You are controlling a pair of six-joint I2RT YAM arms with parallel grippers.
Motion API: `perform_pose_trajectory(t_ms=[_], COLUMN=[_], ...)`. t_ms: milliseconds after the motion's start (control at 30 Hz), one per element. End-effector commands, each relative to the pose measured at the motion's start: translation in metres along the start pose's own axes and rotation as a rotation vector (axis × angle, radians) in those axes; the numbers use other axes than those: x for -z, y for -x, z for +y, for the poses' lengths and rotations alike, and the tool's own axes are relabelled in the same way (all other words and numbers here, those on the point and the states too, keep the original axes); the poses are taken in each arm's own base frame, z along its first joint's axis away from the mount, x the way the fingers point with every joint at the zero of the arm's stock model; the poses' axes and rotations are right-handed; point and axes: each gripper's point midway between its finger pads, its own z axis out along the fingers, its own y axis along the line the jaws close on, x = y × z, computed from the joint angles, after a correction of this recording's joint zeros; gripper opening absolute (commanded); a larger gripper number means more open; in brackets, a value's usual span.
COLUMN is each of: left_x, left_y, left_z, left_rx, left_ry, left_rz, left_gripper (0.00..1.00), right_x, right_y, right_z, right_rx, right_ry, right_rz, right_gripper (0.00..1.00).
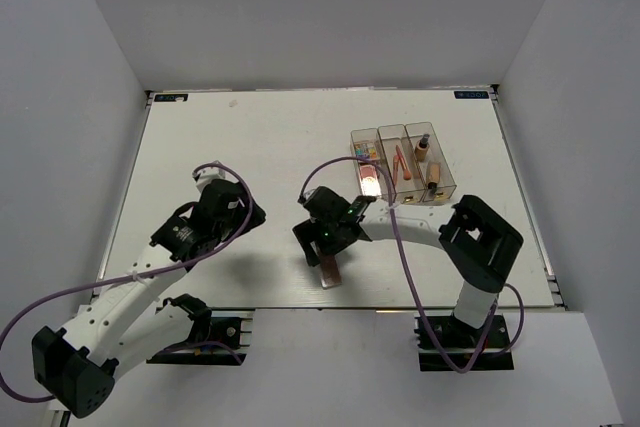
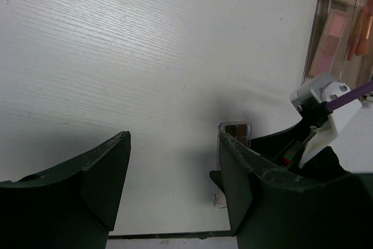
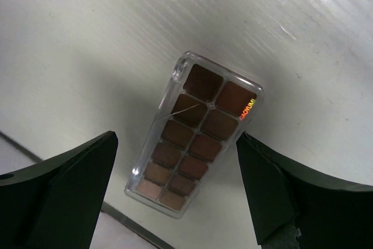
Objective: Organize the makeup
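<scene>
A brown palette (image 3: 195, 132) in a clear case lies flat on the white table near the front edge, and shows in the top view (image 1: 331, 273). My right gripper (image 3: 175, 144) is open and hovers over it, one finger on each side, not touching; it shows in the top view (image 1: 323, 253). My left gripper (image 2: 175, 144) is open and empty, to the left (image 1: 245, 215). The clear box (image 1: 445, 192) holds a multicoloured palette (image 1: 366, 150), a pink palette (image 1: 370, 183), pink brushes (image 1: 400, 162), a tan bottle (image 1: 423, 146) and a tube (image 1: 434, 177). No dark grey palette shows.
The table's front edge (image 3: 70, 182) runs just beside the brown palette. In the left wrist view the right arm (image 2: 309, 144) stands close to the right finger, with the palette's end (image 2: 236, 128) showing and the box (image 2: 344, 21) at the top right.
</scene>
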Motion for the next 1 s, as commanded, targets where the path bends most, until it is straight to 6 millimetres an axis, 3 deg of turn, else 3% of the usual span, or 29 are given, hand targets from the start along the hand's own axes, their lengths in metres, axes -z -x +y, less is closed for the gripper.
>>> perform_pose_trajectory(t_ms=[0, 233, 467, 667, 767, 900, 967], left_x=[-0.001, 0.003, 0.008, 0.011, 0.009, 0.005, 0.003], left_y=[0.001, 0.000, 0.003, 0.014, 0.018, 0.022, 0.026], left_z=[-0.004, 0.005, 0.020, 0.018, 0.013, 0.002, -0.004], left_rx=[0.003, -0.006, -0.009, -0.020, -0.034, -0.057, -0.071], left_ry=[-0.017, 0.007, 0.054, 0.059, 0.052, 0.026, 0.015], left_rz=[-0.002, -0.010, -0.042, -0.081, -0.087, -0.084, -0.088], left_gripper=[0.72, 0.72, 0.71, 0.71, 0.71, 0.71, 0.71], right_x=[-0.006, -0.028, -0.034, -0.040, -0.039, -0.017, -0.003], right_y=[0.010, -0.018, -0.030, -0.031, -0.010, 0.059, 0.088], right_z=[-0.003, -0.022, -0.034, -0.041, -0.025, 0.005, 0.009], right_rx=[-0.013, -0.011, 0.048, 0.091, 0.155, 0.266, 0.317], right_ry=[-0.115, -0.253, -0.314, -0.324, -0.241, -0.129, -0.099], right_rz=[-0.031, 0.058, 0.086, 0.097, 0.057, -0.126, -0.212], right_gripper=[0.89, 0.83, 0.63, 0.42, 0.30, 0.23, 0.19])
